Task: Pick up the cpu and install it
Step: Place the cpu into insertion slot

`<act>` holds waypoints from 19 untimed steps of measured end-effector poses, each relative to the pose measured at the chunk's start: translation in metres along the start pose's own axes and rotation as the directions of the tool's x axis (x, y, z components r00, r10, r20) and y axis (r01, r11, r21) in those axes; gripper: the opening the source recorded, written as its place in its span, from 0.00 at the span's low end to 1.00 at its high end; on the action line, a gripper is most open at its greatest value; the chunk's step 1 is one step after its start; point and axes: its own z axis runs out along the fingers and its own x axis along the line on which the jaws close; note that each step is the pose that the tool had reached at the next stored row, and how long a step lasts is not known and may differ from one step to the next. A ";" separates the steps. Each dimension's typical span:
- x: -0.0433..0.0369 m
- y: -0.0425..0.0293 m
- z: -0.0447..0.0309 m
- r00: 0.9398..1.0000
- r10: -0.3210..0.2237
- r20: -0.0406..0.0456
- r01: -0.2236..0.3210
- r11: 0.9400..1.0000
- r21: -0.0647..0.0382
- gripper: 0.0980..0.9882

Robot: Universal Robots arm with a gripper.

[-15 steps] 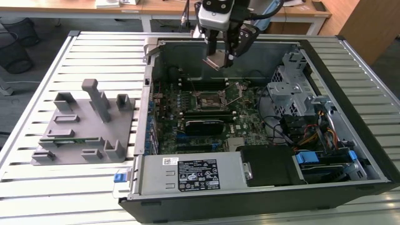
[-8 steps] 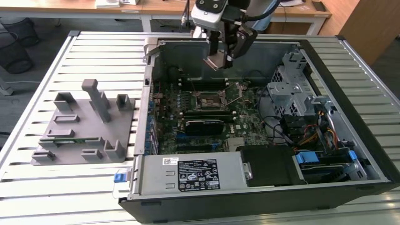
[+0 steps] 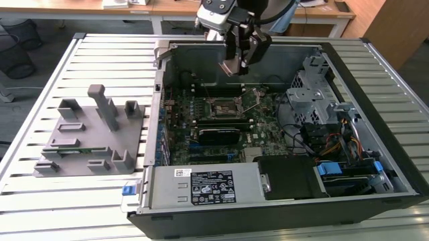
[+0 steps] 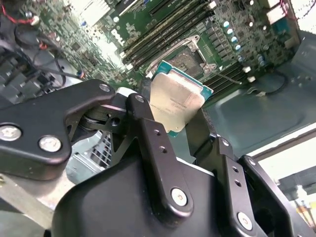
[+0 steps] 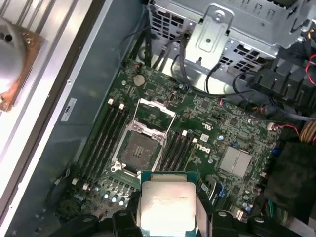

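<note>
The gripper (image 3: 236, 65) is clamping the cpu (image 4: 177, 98) between its fingers, holding it in the air above the open computer case (image 3: 375, 75). Below, the motherboard socket (image 5: 140, 150) is lying uncovered, its metal frame swung back, well apart from the chip. The case is resting on the slatted desk (image 3: 100, 55), with a grey plastic holder (image 3: 94, 135) sitting beside it on the exterior view's left.

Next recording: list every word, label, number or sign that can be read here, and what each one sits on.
No text can be quoted with confidence. Print stands here:
Engraved lines on the cpu top, gripped in the claw: too small to read.
Large label on the power supply: too small.
White sticker above it: too small.
White mark on the motherboard: unclear.
Wall sticker on the case: unreadable.
</note>
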 end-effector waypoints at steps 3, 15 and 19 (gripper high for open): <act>0.0000 -0.0001 0.0016 0.998 0.056 0.002 -0.056 0.998 -0.001 0.48; 0.0019 0.0002 0.0121 0.969 0.247 0.009 -0.247 0.969 -0.004 0.48; 0.0144 0.0055 0.0181 0.969 0.247 0.009 -0.247 0.969 -0.004 0.48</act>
